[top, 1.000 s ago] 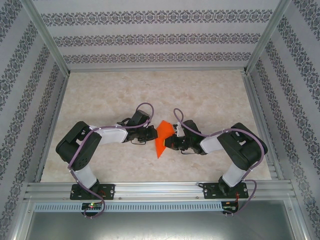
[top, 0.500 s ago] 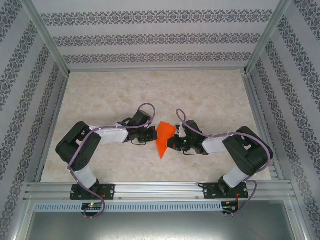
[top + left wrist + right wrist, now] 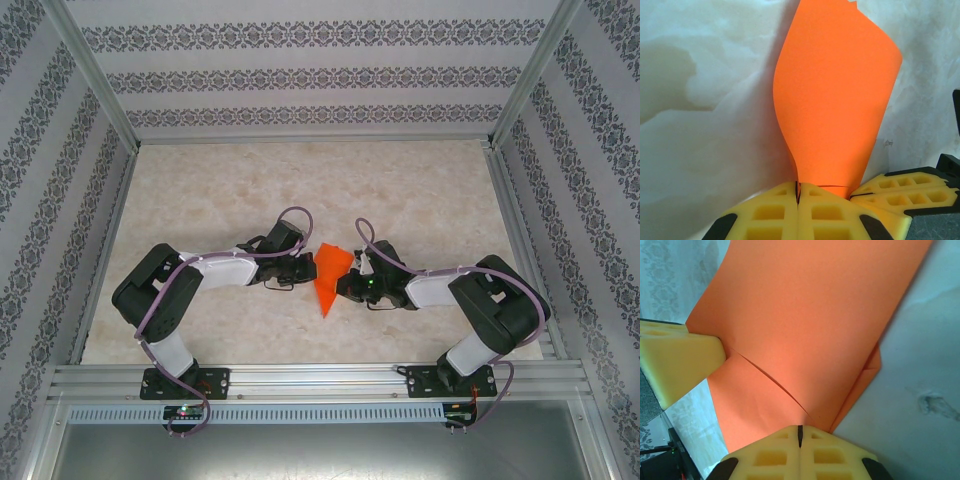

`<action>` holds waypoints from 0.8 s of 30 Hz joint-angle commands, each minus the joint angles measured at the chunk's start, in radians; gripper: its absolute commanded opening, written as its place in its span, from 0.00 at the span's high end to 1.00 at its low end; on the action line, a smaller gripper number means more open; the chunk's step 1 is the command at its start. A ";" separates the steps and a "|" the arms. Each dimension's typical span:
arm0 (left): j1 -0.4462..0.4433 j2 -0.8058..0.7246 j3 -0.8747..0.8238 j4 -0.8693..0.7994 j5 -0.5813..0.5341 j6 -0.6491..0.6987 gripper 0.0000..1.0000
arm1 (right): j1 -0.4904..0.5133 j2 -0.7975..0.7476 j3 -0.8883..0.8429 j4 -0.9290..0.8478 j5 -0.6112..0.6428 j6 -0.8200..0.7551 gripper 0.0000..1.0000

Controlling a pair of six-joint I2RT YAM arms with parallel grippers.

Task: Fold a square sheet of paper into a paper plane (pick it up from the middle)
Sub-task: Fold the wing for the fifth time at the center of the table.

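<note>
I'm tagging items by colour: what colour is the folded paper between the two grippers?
The paper is plain bright orange, clearest in the right wrist view.

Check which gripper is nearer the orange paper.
Neither, both grip it. The left gripper is shut on the orange paper at its left edge, and the right gripper is shut on its right edge.

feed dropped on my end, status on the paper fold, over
Jaws shut on both: left gripper and right gripper each pinch the orange sheet. Sheet creased, tip toward the arm bases. Nothing else seen on the table.
</note>
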 commanded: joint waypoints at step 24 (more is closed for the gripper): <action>-0.077 0.012 0.094 -0.105 -0.038 0.054 0.90 | -0.016 0.008 -0.026 -0.100 0.082 0.028 1.00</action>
